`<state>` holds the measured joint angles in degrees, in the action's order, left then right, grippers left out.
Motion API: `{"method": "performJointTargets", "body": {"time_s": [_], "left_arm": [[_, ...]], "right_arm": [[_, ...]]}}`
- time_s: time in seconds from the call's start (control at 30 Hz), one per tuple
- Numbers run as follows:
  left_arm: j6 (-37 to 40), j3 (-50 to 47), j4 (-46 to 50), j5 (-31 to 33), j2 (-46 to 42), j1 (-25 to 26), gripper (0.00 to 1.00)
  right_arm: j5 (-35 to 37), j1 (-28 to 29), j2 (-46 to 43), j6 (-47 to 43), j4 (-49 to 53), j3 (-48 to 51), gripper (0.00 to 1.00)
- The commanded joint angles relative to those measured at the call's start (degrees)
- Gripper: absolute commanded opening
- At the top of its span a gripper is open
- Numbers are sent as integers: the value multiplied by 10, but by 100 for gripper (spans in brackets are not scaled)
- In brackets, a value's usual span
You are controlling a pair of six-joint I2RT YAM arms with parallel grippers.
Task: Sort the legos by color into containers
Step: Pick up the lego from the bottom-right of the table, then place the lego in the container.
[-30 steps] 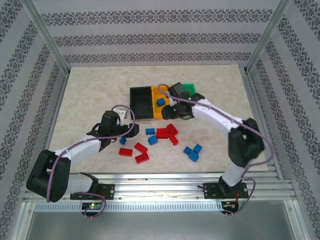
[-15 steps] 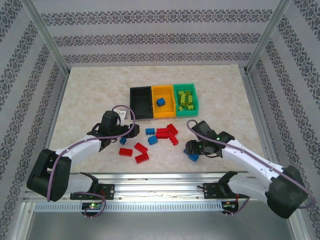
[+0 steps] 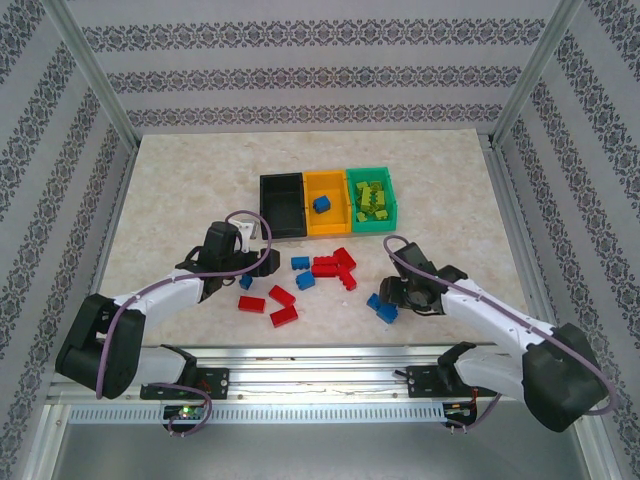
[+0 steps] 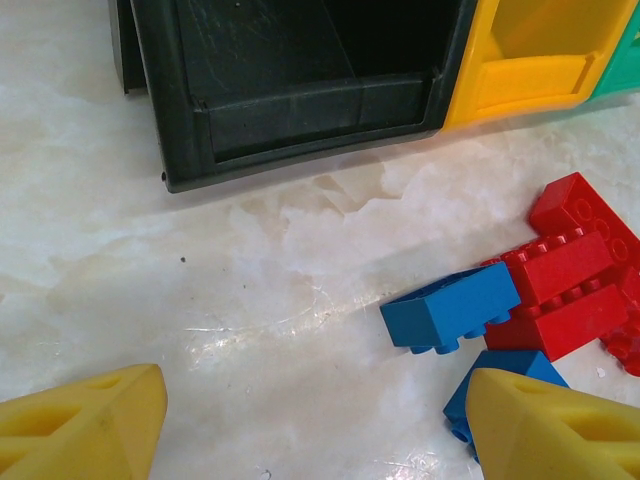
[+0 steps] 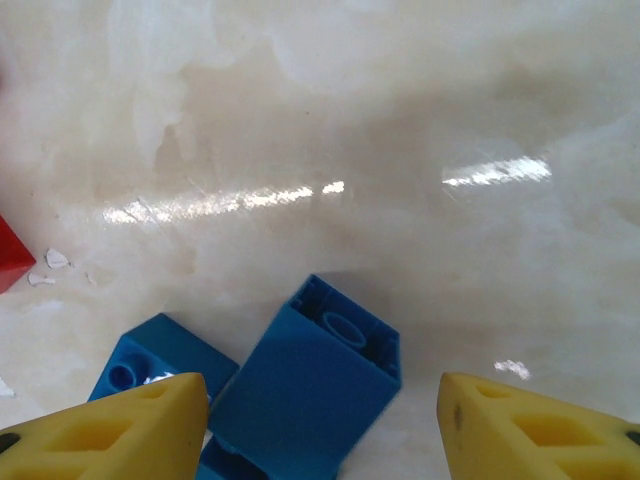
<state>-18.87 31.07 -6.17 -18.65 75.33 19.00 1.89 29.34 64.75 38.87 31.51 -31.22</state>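
- A pale marbled table is enclosed by walls papered in patterned stripes and by a metal frame.
- 3 bins are set side by side at the far middle of the table: a black bin, an orange-yellow bin with 1 blue brick inside, and a green bin holding yellow-green bricks.
- Red bricks are scattered in front of the bins, with some blue ones among them.
- The left tool is held spread and empty near the black bin.
- The right tool is spread around blue bricks at the near right, and these are not pinched.
- Compared with 1 second ago, the right arm has been brought from over the bins down to these bricks, while the left arm has not been moved.
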Motion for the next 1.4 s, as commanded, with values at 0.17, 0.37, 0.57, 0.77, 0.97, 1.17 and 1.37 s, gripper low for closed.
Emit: {"method": "performJointTargets", "body": {"time_s": [0.17, 0.37, 0.57, 0.77, 0.97, 1.17, 1.37], "left_arm": [[-6, 4, -22, -6, -2, -6, 79], [-5, 6, -20, -6, -1, -7, 79], [-5, 5, -20, -6, -6, -7, 79], [-5, 4, -21, -4, -6, -6, 79], [-6, 4, -22, -5, 0, -7, 79], [-4, 7, -18, 0, 1, -7, 79], [-5, 7, -15, 4, 0, -7, 79]], "right_arm": [[-25, -3, 68, 3, -64, -9, 61], [-22, -2, 68, -8, -61, -15, 43], [-18, -2, 73, -33, -49, -52, 34], [-25, -2, 123, -72, -51, -141, 34], [-30, 3, 217, -115, -50, -286, 34], [-31, -1, 346, -164, -29, -453, 34], [-15, -5, 465, -202, -1, -594, 35]]}}
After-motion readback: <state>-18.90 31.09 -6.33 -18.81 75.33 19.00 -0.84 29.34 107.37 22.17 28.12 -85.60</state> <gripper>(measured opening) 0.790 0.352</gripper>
